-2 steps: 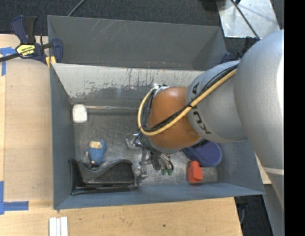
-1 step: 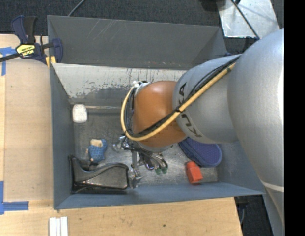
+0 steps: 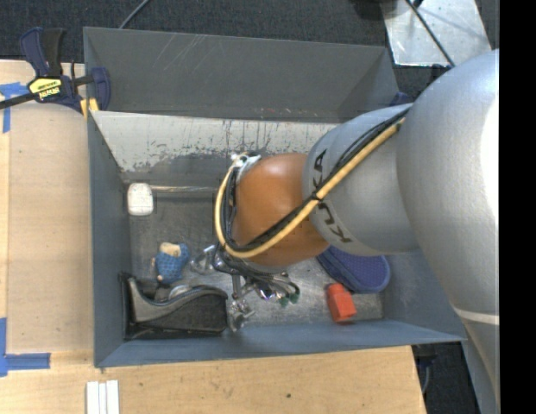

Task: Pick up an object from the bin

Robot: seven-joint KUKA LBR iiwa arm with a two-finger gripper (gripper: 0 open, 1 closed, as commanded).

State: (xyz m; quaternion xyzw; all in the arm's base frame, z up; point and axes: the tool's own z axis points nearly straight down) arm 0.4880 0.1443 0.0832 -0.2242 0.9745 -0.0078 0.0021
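My gripper (image 3: 249, 288) hangs low over the front middle of the bin, just below the arm's orange cover. Its metal parts sit right beside the right end of a black, grey-handled tool (image 3: 177, 310) that lies along the front left of the bin. A small blue thing with a tan top (image 3: 171, 262) stands just left of the gripper, touching or nearly touching the tool's handle. An orange-red block (image 3: 340, 304) lies on the floor to the gripper's right, clear of it.
A white, small rounded thing (image 3: 140, 198) rests near the back left wall. A flat blue-purple thing (image 3: 361, 271) lies at the right, partly under the arm. The arm covers the bin's middle and right.
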